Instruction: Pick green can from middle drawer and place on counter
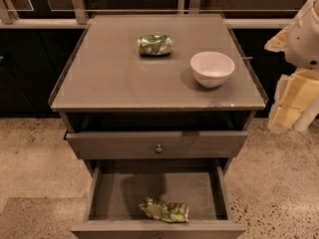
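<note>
The green can (pixel 164 210), a crumpled green-and-white foil packet, lies flat on the dark floor of the open middle drawer (pixel 109 193), near its front edge and a little right of centre. The counter (pixel 114 78) is the cabinet's flat grey top. My gripper (pixel 291 106) hangs at the right edge of the camera view, beside the counter's right side and well above and to the right of the drawer. It is not touching the packet.
A small dented green-and-white cylindrical can (pixel 155 44) lies on its side at the back of the counter. A white bowl (pixel 212 68) stands at the counter's right. The knobbed drawer (pixel 158 144) above the open one is pulled out slightly. Speckled floor surrounds the cabinet.
</note>
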